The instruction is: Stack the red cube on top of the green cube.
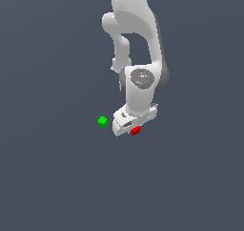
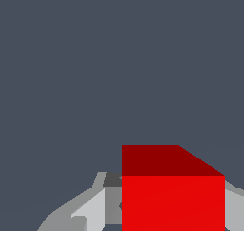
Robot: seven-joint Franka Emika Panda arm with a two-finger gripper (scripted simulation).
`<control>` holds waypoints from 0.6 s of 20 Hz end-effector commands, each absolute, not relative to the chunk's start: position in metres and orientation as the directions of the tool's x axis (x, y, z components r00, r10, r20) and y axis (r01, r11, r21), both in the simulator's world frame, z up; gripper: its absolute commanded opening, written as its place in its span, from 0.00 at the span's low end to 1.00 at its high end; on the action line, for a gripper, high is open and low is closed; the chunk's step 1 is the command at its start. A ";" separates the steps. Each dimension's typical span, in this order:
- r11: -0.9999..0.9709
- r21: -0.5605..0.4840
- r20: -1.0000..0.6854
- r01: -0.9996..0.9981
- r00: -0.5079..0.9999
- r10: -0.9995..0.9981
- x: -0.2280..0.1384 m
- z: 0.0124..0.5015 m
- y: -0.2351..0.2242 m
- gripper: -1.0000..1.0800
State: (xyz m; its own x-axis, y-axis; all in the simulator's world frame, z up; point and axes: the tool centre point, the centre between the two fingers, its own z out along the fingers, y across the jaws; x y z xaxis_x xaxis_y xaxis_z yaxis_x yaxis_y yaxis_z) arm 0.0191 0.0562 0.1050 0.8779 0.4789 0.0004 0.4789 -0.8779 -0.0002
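Note:
The red cube [image 1: 135, 130] sits right under the white hand of my gripper [image 1: 132, 128], low over the grey floor. The lower right of the wrist view is taken up at close range by the red cube [image 2: 173, 196], which lies between the two grey fingers [image 2: 97, 211]. Each finger lies against one side of it, so my gripper [image 2: 173, 213] is shut on the cube. Whether the cube rests on the floor or hangs just above it I cannot tell. The green cube [image 1: 102, 121] lies alone on the floor, a short way toward the exterior view's left of the gripper. It is out of the wrist view.
The white arm [image 1: 136, 44] comes down from the top of the exterior view to the hand. A plain dark grey floor [image 1: 57, 177] surrounds both cubes.

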 end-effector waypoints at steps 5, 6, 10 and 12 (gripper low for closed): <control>-0.879 0.000 0.001 0.477 0.879 0.477 -0.014 0.090 -0.001 0.00; -0.879 0.000 0.001 0.477 0.879 0.477 -0.019 0.088 -0.010 0.00; -0.879 0.000 0.001 0.477 0.879 0.477 -0.039 0.078 -0.045 0.00; -0.879 0.000 0.001 0.477 0.879 0.477 -0.048 0.074 -0.060 0.00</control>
